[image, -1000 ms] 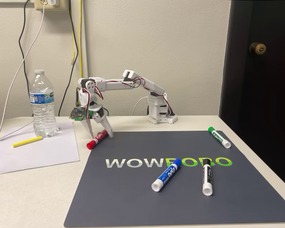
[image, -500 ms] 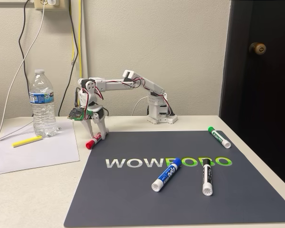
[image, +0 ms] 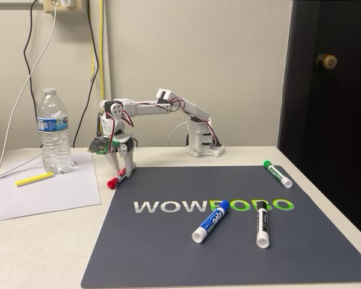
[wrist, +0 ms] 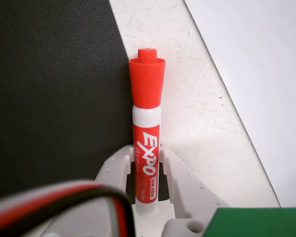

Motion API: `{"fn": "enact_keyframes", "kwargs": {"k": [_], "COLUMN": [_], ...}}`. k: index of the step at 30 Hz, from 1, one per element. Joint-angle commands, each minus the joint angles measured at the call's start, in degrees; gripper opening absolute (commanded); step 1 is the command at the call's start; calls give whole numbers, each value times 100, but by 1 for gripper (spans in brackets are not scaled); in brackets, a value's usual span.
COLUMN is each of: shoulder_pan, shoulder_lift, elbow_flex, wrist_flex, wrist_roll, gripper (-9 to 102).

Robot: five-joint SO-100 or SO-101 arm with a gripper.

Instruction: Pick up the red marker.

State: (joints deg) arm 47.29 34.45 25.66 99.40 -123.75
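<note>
Beige wall behind, dark door (image: 331, 90) at the right of the fixed view, outlet and cables top left. Your bench (image: 42, 253) carries a big dark mat (image: 168, 253) with lettering, white paper (image: 42, 192) at its left, and the white arm (image: 168, 108) bolted at the back.

Containers: just one, a capped water bottle (image: 53, 129) standing on the paper, clear, with no water line I can make out. A yellow marker (image: 34, 179) lies beside it.

On the mat: a blue marker (image: 210, 221), a black-capped marker (image: 262, 224), a green marker (image: 277, 173), all well apart from the arm.

The red marker (wrist: 147, 123) sits at the mat's left edge, on the strip of bench between mat and paper. The pincer (image: 121, 171) is down on it. In the wrist view both fingers (wrist: 113, 170) flank the barrel at the label, pinching the red marker or very near it. The long axis runs straight out from the pincer, cap end away, crosswise to the closing direction. That's the alignment you want.

My read: grip looks set low on the barrel, so the cap end may droop on lift. Raise straight up, slowly.
</note>
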Motion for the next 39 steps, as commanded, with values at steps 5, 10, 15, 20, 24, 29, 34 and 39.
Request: {"fn": "enact_keyframes", "kwargs": {"k": [5,10,15,20,24,29,34,39], "shoulder_pan": [-26,-35,-70,-431,-1230,-2602,-3990,-5326], "shoulder_lift": [35,26,202,1099,2443,4184,5643,6715], "elbow_flex": [-70,-141,-299,255,1274,2118,2206,2206], "wrist_flex": [-62,-9,70,79,79,79,79,-308], "wrist_roll": [123,123,272,1107,2681,5361,8209,10960], "gripper": [3,4,4,4,4,4,4,4]}}
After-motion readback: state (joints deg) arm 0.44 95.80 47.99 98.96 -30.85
